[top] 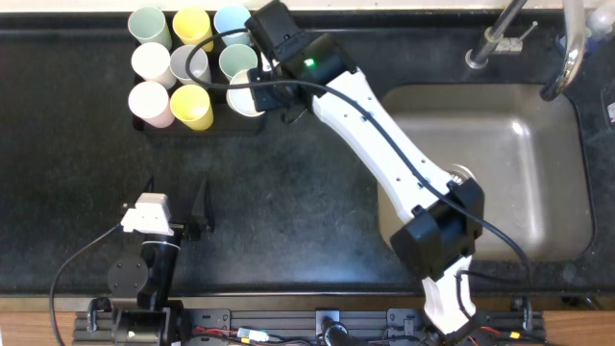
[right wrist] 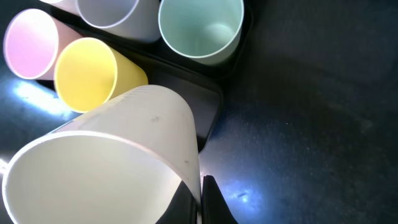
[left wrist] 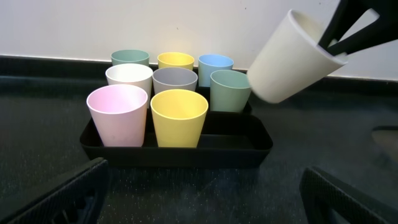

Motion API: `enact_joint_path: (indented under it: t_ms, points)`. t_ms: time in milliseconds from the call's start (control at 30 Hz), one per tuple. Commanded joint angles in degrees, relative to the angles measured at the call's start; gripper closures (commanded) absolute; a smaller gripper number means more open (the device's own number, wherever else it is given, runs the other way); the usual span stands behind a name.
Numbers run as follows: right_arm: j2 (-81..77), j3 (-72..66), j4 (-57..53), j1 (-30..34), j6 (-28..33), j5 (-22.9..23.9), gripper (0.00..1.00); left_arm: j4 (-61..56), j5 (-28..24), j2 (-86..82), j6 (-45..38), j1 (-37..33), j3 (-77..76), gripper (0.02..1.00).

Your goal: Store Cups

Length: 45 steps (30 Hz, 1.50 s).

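White cup (left wrist: 289,59) hangs tilted over the vacant 5 o'clock corner of the tray (left wrist: 180,154), rim pinched by the right gripper (right wrist: 198,200), angled to slot in; left gripper (top: 176,197) sits spread wide at 7 o'clock, out of the way

You're looking at a kitchen: a black speckled stone countertop (top: 288,202) runs along a white wall (left wrist: 74,25), with a recessed stainless-steel sink (top: 519,144) and chrome tap (top: 498,37) at its far right.
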<state>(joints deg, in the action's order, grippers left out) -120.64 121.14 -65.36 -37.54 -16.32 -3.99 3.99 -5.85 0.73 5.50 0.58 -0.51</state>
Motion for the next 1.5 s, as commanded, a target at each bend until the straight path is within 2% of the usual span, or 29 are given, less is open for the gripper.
enact_joint_path:
  t_ms: [33,1167,1500]
  points:
    - [-2.78,1.86,0.50,-0.44,-0.85,0.59,0.956,0.20,-0.98,-0.61,-1.22,-0.52,0.07,0.018]
    - [-9.01,1.79,3.15,-1.42,-0.87,0.66,0.958,0.20,-0.98,-0.61,-1.22,-0.52,0.07,0.018]
    - [-9.03,1.38,4.24,-2.25,-0.94,0.63,0.910,0.20,-0.98,-0.61,-1.22,-0.52,0.07,0.018]
